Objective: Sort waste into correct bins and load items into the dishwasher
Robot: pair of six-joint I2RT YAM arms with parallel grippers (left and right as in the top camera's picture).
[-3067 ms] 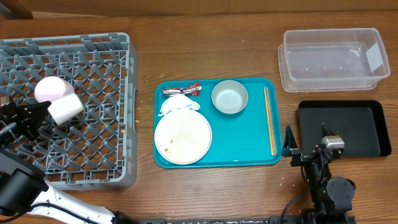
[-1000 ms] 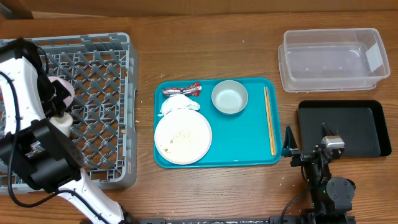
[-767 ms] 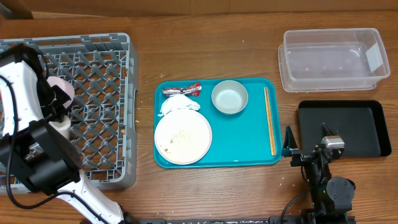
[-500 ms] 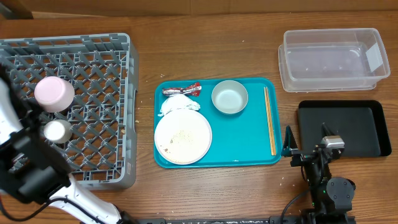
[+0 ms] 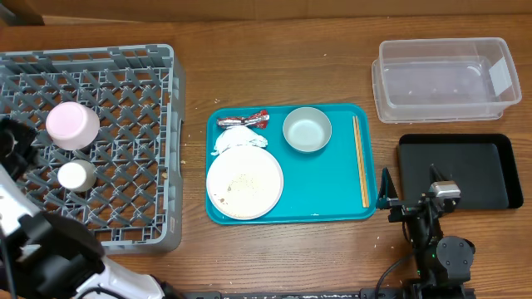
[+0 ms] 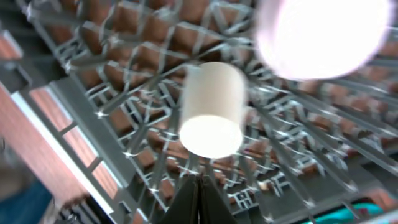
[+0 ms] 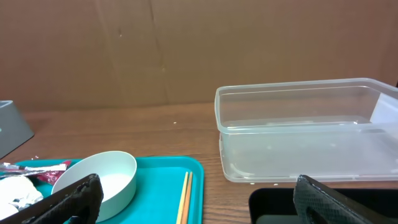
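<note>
The grey dish rack (image 5: 125, 91) holds a pale pink-white round dish (image 5: 72, 124) and a small white cup (image 5: 77, 174), both standing free. My left gripper (image 5: 18, 148) is at the rack's left edge; in the left wrist view it (image 6: 199, 198) is shut and empty, just short of the cup (image 6: 211, 109). The large white plate (image 5: 244, 184) with rice crumbs, the grey bowl (image 5: 307, 130), the red-and-silver wrapper (image 5: 243, 120) and the white napkin (image 5: 235, 138) lie on the teal tray (image 5: 328, 191). My right gripper (image 7: 198, 186) is open and empty by the black tray (image 5: 457, 170).
The clear tub (image 5: 445, 79) stands at the back right, behind the black tray. A pair of wooden chopsticks (image 5: 360, 162) lies along the teal tray's right side. The right arm base sits at the table's front right edge.
My left gripper has let go of the white cup in the rack beside the pink-white dish, and has pulled back to the rack's left edge. The right arm has not moved.
</note>
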